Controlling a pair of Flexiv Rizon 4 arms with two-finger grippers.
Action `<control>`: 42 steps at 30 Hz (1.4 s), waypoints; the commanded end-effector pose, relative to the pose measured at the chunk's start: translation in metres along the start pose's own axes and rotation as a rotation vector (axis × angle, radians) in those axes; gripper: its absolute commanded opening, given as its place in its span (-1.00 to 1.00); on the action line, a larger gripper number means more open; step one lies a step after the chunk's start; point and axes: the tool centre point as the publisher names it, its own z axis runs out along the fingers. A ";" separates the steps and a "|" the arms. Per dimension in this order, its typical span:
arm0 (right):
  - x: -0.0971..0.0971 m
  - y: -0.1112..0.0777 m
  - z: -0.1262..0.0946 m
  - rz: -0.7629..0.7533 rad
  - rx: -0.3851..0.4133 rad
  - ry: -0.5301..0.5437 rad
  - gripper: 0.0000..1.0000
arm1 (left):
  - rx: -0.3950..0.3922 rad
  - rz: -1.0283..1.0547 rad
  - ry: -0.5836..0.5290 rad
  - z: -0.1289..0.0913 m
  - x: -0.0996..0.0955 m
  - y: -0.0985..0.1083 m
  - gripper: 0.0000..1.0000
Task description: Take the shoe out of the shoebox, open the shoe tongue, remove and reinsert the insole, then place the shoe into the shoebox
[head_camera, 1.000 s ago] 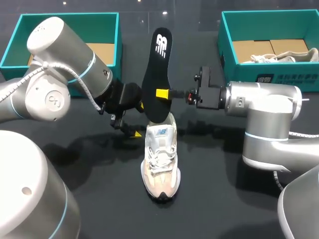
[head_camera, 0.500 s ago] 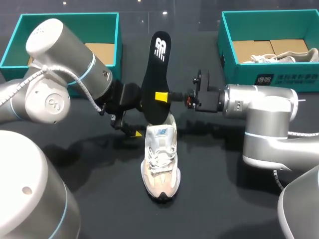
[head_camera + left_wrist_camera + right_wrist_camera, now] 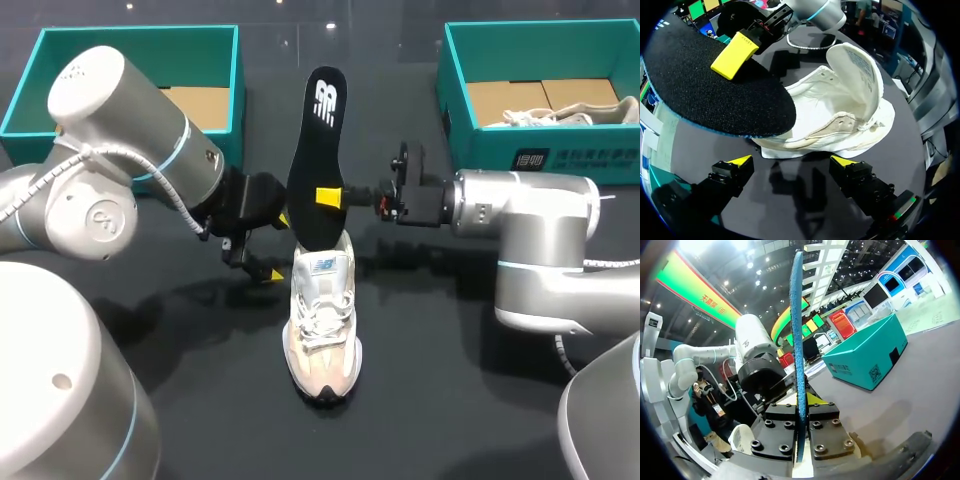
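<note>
Head view: right gripper (image 3: 330,196) clamps the black insole (image 3: 318,140) upright, its lower end at the heel opening of the white shoe (image 3: 322,320), which stands mid-table (image 3: 450,400), toe toward the near edge. Left gripper (image 3: 792,161), fingers spread, sits just beside the heel.

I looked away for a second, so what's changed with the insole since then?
The right end effector, shut on the insole, has lowered it slightly toward the shoe. The left end effector stays open beside the shoe, which hasn't moved.
</note>
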 end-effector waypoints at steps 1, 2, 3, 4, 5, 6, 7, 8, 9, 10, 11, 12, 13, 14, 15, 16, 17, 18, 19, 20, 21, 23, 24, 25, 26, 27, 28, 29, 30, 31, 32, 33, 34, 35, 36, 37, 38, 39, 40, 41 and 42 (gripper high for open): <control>-0.002 -0.001 -0.001 -0.001 0.005 0.006 -1.00 | -0.003 -0.003 -0.005 0.002 0.001 -0.001 1.00; -0.003 -0.002 -0.001 -0.002 0.006 0.007 -1.00 | -0.003 -0.004 -0.005 0.002 0.001 -0.002 1.00; -0.003 -0.002 -0.001 -0.002 0.007 0.007 -1.00 | -0.004 -0.005 -0.005 0.002 0.001 -0.002 1.00; -0.003 -0.003 -0.001 -0.003 0.010 0.010 -1.00 | -0.004 -0.005 -0.005 0.002 0.001 -0.003 1.00; -0.004 -0.003 -0.001 -0.004 0.010 0.010 -1.00 | -0.004 -0.006 -0.004 0.003 0.001 -0.003 1.00; -0.004 -0.004 -0.002 -0.005 0.011 0.011 -1.00 | -0.005 -0.006 -0.003 0.003 0.001 -0.004 1.00; -0.005 -0.004 -0.002 -0.006 0.011 0.016 -1.00 | -0.007 -0.005 -0.001 0.004 0.001 -0.004 1.00; -0.005 -0.004 -0.002 -0.005 0.009 0.019 -1.00 | -0.008 -0.005 -0.001 0.004 0.002 -0.004 1.00; -0.006 -0.005 -0.002 -0.004 0.007 0.022 -1.00 | -0.010 -0.001 0.001 0.005 0.002 -0.005 1.00; -0.007 -0.005 -0.002 -0.005 0.006 0.025 -1.00 | -0.012 0.000 0.001 0.006 0.003 -0.005 1.00; -0.008 -0.006 -0.002 -0.007 0.002 0.030 -1.00 | -0.012 0.000 0.001 0.006 0.003 -0.005 1.00; -0.008 -0.006 -0.002 -0.009 -0.002 0.032 -1.00 | -0.012 0.000 0.001 0.006 0.003 -0.005 1.00; -0.008 -0.006 -0.001 -0.013 -0.006 0.031 -1.00 | -0.012 0.000 0.001 0.006 0.003 -0.005 1.00; -0.008 -0.006 -0.001 -0.017 -0.011 0.030 -1.00 | -0.012 0.000 0.001 0.006 0.003 -0.005 1.00; -0.008 -0.006 0.000 -0.021 -0.017 0.027 -1.00 | -0.012 0.000 0.001 0.006 0.003 -0.005 1.00; -0.008 -0.005 0.000 -0.027 -0.025 0.022 -1.00 | -0.012 0.000 0.001 0.006 0.003 -0.005 1.00; -0.008 -0.005 0.000 -0.030 -0.029 0.021 -1.00 | -0.012 0.000 0.001 0.006 0.003 -0.005 1.00; -0.008 -0.004 0.000 -0.035 -0.033 0.018 -1.00 | -0.012 0.000 0.001 0.006 0.003 -0.005 1.00; -0.008 -0.004 0.000 -0.039 -0.040 0.009 -1.00 | -0.012 0.000 0.001 0.006 0.003 -0.005 1.00; -0.008 -0.004 0.000 -0.040 -0.044 0.008 -1.00 | -0.012 0.000 0.001 0.006 0.003 -0.005 1.00; -0.008 -0.004 0.000 -0.042 -0.045 0.008 -1.00 | -0.012 0.000 0.001 0.006 0.003 -0.005 1.00; -0.009 -0.003 0.000 -0.047 -0.054 -0.003 -1.00 | -0.012 0.000 0.001 0.006 0.003 -0.005 1.00; -0.010 -0.004 0.000 -0.048 -0.055 -0.003 -1.00 | -0.012 0.000 0.001 0.006 0.003 -0.005 1.00; -0.010 -0.004 0.001 -0.051 -0.058 -0.017 -1.00 | -0.012 0.000 0.001 0.006 0.003 -0.005 1.00; -0.011 -0.005 0.001 -0.053 -0.057 -0.026 -1.00 | -0.012 0.000 0.001 0.006 0.003 -0.005 1.00; -0.012 -0.005 0.001 -0.053 -0.056 -0.032 -1.00 | -0.012 0.000 0.001 0.006 0.003 -0.005 1.00; -0.013 -0.006 0.001 -0.053 -0.057 -0.044 -1.00 | -0.012 0.000 0.001 0.006 0.003 -0.005 1.00; -0.013 -0.007 0.001 -0.054 -0.057 -0.050 -1.00 | -0.012 0.000 0.001 0.006 0.003 -0.005 1.00; -0.013 -0.008 0.001 -0.054 -0.058 -0.052 -1.00 | -0.012 0.000 0.001 0.006 0.003 -0.005 1.00; -0.014 -0.009 0.000 -0.056 -0.060 -0.054 -1.00 | -0.012 0.000 0.001 0.006 0.003 -0.005 1.00; -0.013 -0.010 -0.001 -0.059 -0.063 -0.058 -1.00 | -0.012 0.000 0.001 0.006 0.003 -0.005 1.00; -0.013 -0.010 -0.001 -0.060 -0.064 -0.060 -1.00 | -0.012 0.000 0.001 0.006 0.003 -0.005 1.00; -0.013 -0.011 -0.002 -0.061 -0.070 -0.064 -1.00 | -0.012 0.000 0.001 0.006 0.003 -0.005 1.00; -0.013 -0.012 -0.003 -0.062 -0.073 -0.066 -1.00 | -0.012 0.000 0.001 0.006 0.003 -0.005 1.00; -0.012 -0.013 -0.005 -0.064 -0.078 -0.067 -1.00 | -0.012 0.000 0.001 0.006 0.003 -0.005 1.00; -0.011 -0.013 -0.006 -0.067 -0.081 -0.068 -1.00 | -0.012 0.000 0.001 0.006 0.003 -0.005 1.00; -0.011 -0.014 -0.006 -0.069 -0.082 -0.070 -1.00 | -0.012 0.000 0.001 0.006 0.003 -0.005 1.00; -0.010 -0.014 -0.007 -0.070 -0.082 -0.072 -1.00 | -0.012 0.000 0.001 0.006 0.003 -0.005 1.00; -0.009 -0.015 -0.008 -0.073 -0.084 -0.075 -1.00 | -0.012 0.000 0.001 0.006 0.003 -0.005 1.00; -0.008 -0.015 -0.009 -0.074 -0.085 -0.076 -1.00 | -0.012 0.000 0.001 0.006 0.003 -0.005 1.00; -0.007 -0.016 -0.009 -0.076 -0.085 -0.078 -1.00 | -0.012 0.000 0.001 0.006 0.003 -0.005 1.00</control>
